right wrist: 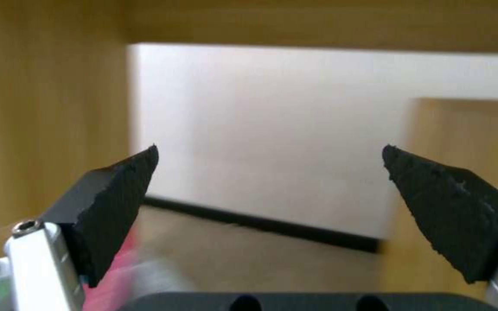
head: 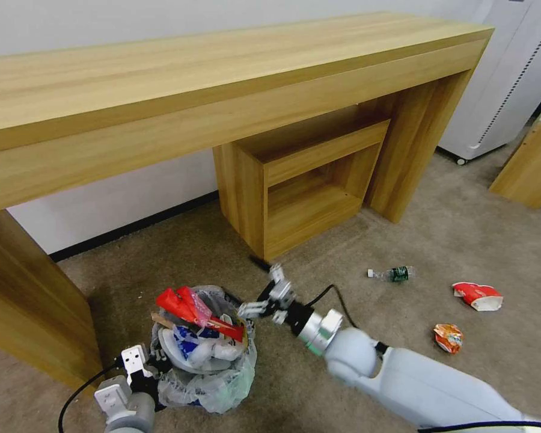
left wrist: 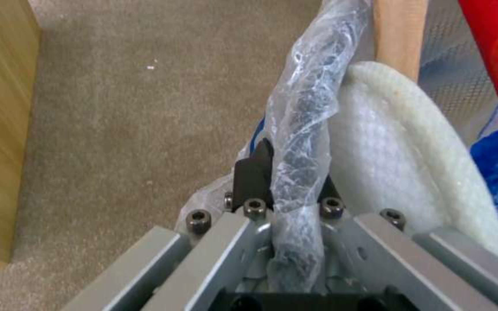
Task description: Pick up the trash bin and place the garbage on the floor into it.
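Observation:
The trash bin (head: pixel 213 379), lined with a crinkly whitish bag, stands on the beige floor (head: pixel 318 385) at lower left. It is heaped with a red wrapper (head: pixel 189 307), white slippers (head: pixel 201 352) and blue packaging. My left gripper (head: pixel 155 368) is shut on its bagged rim (left wrist: pixel 301 142), beside a white slipper (left wrist: pixel 399 155) and a wooden stick (left wrist: pixel 399 34). Just right of the bin's top, my right gripper (head: pixel 259 293) hangs open and holds nothing (right wrist: pixel 269 194). On the carpet to the right lie more garbage: a green-label bottle (head: pixel 394 274), a red-white carton (head: pixel 478 296) and an orange wrapper (head: pixel 448 337).
A long wooden desk (head: pixel 222 78) spans the back, with a cubby shelf (head: pixel 300 186) under it and its left leg (head: pixel 30 307) close to the bin. A white appliance (head: pixel 511 78) and a wooden piece (head: pixel 529 162) stand at far right.

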`<state>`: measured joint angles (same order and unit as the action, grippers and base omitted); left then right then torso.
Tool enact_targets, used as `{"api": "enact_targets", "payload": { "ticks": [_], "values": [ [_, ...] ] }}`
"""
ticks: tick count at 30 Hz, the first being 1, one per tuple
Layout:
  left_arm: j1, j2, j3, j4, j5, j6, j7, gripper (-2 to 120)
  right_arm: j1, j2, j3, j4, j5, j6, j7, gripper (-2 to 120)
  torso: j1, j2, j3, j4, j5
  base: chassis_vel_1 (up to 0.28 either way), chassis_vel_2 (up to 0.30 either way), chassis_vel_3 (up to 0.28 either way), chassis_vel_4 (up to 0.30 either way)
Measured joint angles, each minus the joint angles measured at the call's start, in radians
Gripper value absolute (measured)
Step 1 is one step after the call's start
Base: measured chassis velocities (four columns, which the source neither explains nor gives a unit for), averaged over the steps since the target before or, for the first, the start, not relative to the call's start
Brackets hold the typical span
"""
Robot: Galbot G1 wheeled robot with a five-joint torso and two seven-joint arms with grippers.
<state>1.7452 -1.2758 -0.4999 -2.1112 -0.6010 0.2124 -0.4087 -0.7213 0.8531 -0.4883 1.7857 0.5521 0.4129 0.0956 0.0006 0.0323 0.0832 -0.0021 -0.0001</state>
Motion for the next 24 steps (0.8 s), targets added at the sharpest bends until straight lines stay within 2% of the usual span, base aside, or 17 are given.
{"api": "enact_targets", "payload": {
  "ticks": [3,4,7,8,11,13,15,16,19,24],
  "values": [
    [0.002,0.005,0.003,-0.002,0.0,0.006,0.001,0,-0.086,-0.018,0.137,0.003,0.005,-0.06,0.09,100,0.0,0.0,0.0,-0.0004,0.0003,0.0,0.0,0.0,0.0],
    [0.002,0.005,0.003,-0.002,0.0,0.006,0.001,0,-0.086,-0.018,0.137,0.003,0.005,-0.06,0.09,100,0.0,0.0,0.0,-0.0004,0.0003,0.0,0.0,0.0,0.0],
    [0.005,0.006,0.007,-0.001,0.008,0.008,0.008,0,-0.169,-0.021,0.252,0.0,-0.016,-0.139,0.208,100,0.0,0.0,0.0,-0.0003,0.0004,0.0,0.0,0.0,0.0],
    [0.005,0.006,0.007,-0.001,0.008,0.008,0.008,0,-0.169,-0.021,0.252,0.0,-0.016,-0.139,0.208,100,0.0,0.0,0.0,-0.0003,0.0004,0.0,0.0,0.0,0.0],
    [0.005,0.008,0.011,0.001,0.018,0.01,0.011,0,-0.24,-0.017,0.363,-0.006,-0.055,-0.199,0.32,100,0.0,0.0,0.0,-0.0003,0.0001,0.0,0.0,0.0,0.0],
    [0.005,0.01,0.012,0.001,0.019,0.011,0.011,0,-0.258,-0.015,0.392,-0.007,-0.065,-0.209,0.339,100,0.0,0.0,0.0,-0.0002,0.0003,0.0,0.0,0.0,0.0],
    [0.004,0.016,0.014,0.001,0.023,0.013,0.012,0,-0.316,-0.015,0.488,-0.005,-0.076,-0.242,0.384,100,0.0,0.0,0.0,-0.0001,0.0001,0.0,0.0,0.0,0.0],
    [0.004,0.016,0.014,0.001,0.023,0.013,0.012,0,-0.316,-0.015,0.488,-0.005,-0.076,-0.242,0.384,100,0.0,0.0,0.0,-0.0001,0.0001,0.0,0.0,0.0,0.0],
    [0.007,0.021,0.018,-0.002,0.026,0.014,0.012,0,-0.396,-0.01,0.607,-0.007,-0.081,-0.258,0.413,100,0.0,0.0,0.0,-0.0002,0.0001,0.0,0.0,0.0,0.0],
    [0.011,0.025,0.019,-0.005,0.028,0.014,0.012,0,-0.437,-0.001,0.657,-0.014,-0.092,-0.265,0.428,100,0.0,0.0,0.0,-0.0001,0.0002,-0.021,-0.013,-0.017,-0.023]
  ]
}}
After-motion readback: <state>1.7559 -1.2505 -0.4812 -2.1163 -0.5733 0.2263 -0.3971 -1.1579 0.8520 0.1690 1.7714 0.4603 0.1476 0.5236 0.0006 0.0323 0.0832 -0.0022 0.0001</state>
